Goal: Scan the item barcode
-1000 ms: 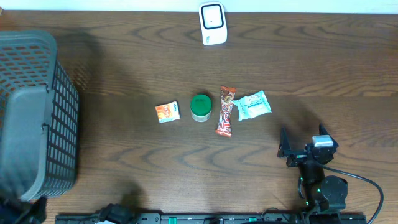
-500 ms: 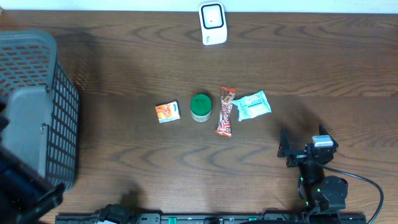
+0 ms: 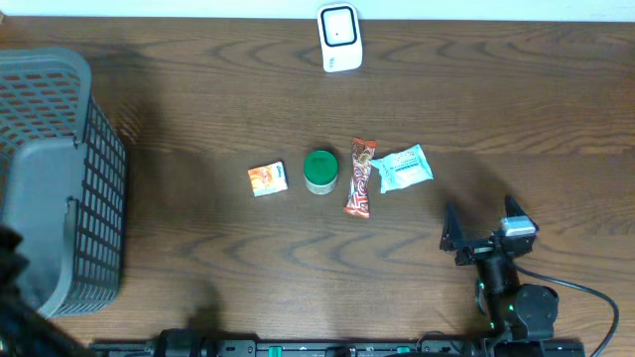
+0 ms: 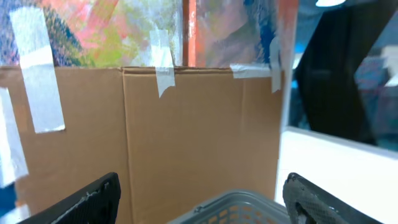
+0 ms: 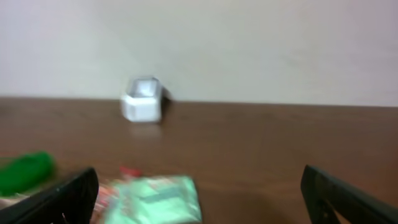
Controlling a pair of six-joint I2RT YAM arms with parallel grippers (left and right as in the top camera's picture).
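Note:
Four items lie in a row mid-table: an orange box (image 3: 268, 179), a green tub (image 3: 319, 171), a red snack bar (image 3: 360, 178) and a mint-green packet (image 3: 407, 167). The white scanner (image 3: 339, 38) stands at the far edge. My right gripper (image 3: 479, 226) hovers open near the front right, pointing at the packet (image 5: 155, 199), with the tub (image 5: 25, 173) to its left and the scanner (image 5: 143, 99) beyond; nothing sits between its fingers. My left gripper (image 4: 199, 205) is open and empty above the basket rim (image 4: 236, 208), facing a cardboard box. No barcode is visible.
A grey mesh basket (image 3: 60, 178) fills the left end of the table. A taped cardboard box (image 4: 186, 137) stands beyond it. The left arm (image 3: 15, 297) shows as a dark shape at the front left corner.
The left arm's dark shape has shifted at the front left corner beside the basket. The right gripper has barely moved; the items have not moved.

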